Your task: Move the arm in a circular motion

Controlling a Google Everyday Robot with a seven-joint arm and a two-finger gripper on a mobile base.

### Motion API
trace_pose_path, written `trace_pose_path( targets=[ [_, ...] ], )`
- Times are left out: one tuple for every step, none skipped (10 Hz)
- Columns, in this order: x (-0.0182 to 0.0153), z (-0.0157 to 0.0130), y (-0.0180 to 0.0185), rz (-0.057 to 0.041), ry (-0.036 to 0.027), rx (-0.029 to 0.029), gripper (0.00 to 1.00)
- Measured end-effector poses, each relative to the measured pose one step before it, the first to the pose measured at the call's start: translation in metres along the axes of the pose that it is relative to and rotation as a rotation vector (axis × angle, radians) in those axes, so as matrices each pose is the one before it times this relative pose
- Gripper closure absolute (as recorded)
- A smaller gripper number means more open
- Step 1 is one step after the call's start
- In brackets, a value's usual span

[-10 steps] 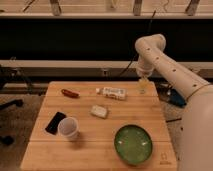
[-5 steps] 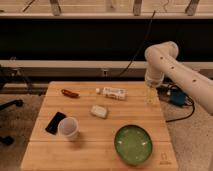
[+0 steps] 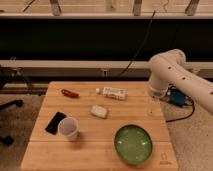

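Observation:
The glossy white arm [image 3: 172, 72] comes in from the right edge, bends at a bulbous joint high on the right and points straight down. Its slim pale gripper [image 3: 151, 109] hangs well above the wooden table [image 3: 100, 150], near its right edge. It holds nothing that I can see. The nearest object is the green bowl; the white tube-like package [image 3: 112, 92] is farther off, to the gripper's left.
On the table lie a red sausage-like item [image 3: 69, 93], a pale block [image 3: 99, 111], a black phone [image 3: 55, 122], a white cup [image 3: 68, 128] and a green bowl [image 3: 133, 144]. A blue box [image 3: 177, 97] with cables sits on the floor at right. A dark shelf runs behind.
The arm's elbow joint has swung to the right and slightly down. The gripper has moved right and toward the table's right edge. Nothing on the table has moved.

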Motion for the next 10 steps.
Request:
trace_pose_path(
  targets=[
    [-0.00953,-0.00174,0.0111,-0.0072,-0.00611,-0.00346,0.2],
    [-0.01674,-0.0027,0.01336,-0.01781,-0.00959,-0.0044,0.2],
    [-0.01146,-0.00112,0.0065,-0.01426,-0.01063,-0.00363,0.2],
    [-0.01201,-0.00061,0.00528,-0.01474,-0.01341,-0.00416,0.2],
    [-0.01959,0.00018,0.00497,-0.02793,-0.0242,-0.00475,0.2],
    [-0.02166,0.00201,0.00069,-0.03271,-0.02841,-0.0028,0.2],
    [-0.01462,0.00183,-0.00158,-0.02812,-0.01886,0.00009,0.2],
    [-0.01768,0.00337,-0.00534,-0.03851,-0.02388,0.00196,0.2],
    [-0.01741,0.00433,-0.01248,-0.04235,-0.02624,0.00463,0.2],
    [-0.0112,0.00359,-0.01221,-0.03276,-0.015,0.00337,0.2]
  ],
)
